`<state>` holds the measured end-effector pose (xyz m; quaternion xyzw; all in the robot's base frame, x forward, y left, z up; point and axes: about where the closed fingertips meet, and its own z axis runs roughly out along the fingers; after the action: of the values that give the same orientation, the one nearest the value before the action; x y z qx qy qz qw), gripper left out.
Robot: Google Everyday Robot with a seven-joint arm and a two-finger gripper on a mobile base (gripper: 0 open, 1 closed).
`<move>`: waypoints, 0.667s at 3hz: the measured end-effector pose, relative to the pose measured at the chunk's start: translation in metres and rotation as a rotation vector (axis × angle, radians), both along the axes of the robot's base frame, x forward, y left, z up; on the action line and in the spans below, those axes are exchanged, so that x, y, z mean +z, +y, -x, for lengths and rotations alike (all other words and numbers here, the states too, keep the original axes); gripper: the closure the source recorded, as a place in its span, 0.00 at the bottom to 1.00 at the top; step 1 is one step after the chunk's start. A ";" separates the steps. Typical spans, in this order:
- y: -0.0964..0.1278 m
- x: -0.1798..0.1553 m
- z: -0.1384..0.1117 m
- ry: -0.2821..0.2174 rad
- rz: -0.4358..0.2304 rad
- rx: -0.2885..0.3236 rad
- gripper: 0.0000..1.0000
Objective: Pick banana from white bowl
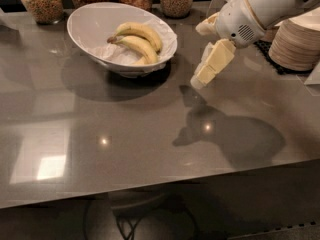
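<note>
A large glossy white bowl [87, 26] lined with crumpled white paper stands at the back left of the grey counter. Two yellow bananas [139, 40] lie in it, stems to the left. My gripper [202, 74] hangs above the counter just right of the bowl, its cream fingers [215, 61] pointing down and to the left. It holds nothing and touches neither the bowl nor the bananas.
Several glass jars of grains [44, 1] line the back edge behind the bowl. A stack of off-white paper plates [296, 41] stands at the back right on a black mat. The grey counter [125, 134] ends at a front edge near the bottom.
</note>
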<state>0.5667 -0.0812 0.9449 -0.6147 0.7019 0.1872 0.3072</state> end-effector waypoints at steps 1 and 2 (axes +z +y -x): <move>0.000 0.000 0.000 0.000 0.000 0.000 0.00; 0.031 0.001 -0.018 -0.032 -0.036 0.005 0.00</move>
<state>0.5846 -0.0502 0.9462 -0.6137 0.6920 0.1907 0.3290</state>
